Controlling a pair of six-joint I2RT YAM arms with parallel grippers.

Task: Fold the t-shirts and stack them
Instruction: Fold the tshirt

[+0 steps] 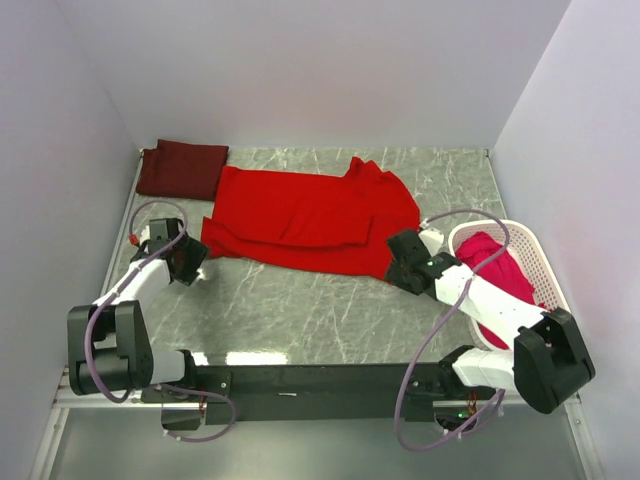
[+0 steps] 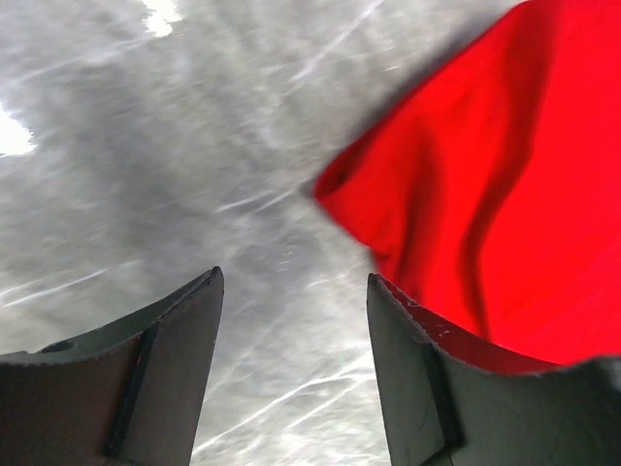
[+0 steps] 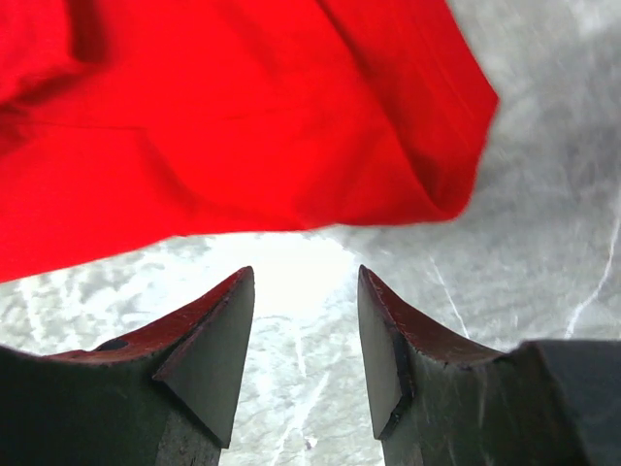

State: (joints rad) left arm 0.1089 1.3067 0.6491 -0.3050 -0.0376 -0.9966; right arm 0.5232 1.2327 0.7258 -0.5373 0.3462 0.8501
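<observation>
A bright red t-shirt lies spread across the middle of the marble table, partly folded over itself. A dark maroon t-shirt sits folded at the back left corner. A pinkish-red t-shirt is bunched in the white basket on the right. My left gripper hovers just off the red shirt's left edge, open, with only tabletop between its fingers; the red cloth lies ahead to the right. My right gripper is open at the shirt's right front edge, with nothing between its fingers.
White walls close in the table on the left, back and right. The basket stands against the right wall beside my right arm. Bare marble stretches in front of the red shirt.
</observation>
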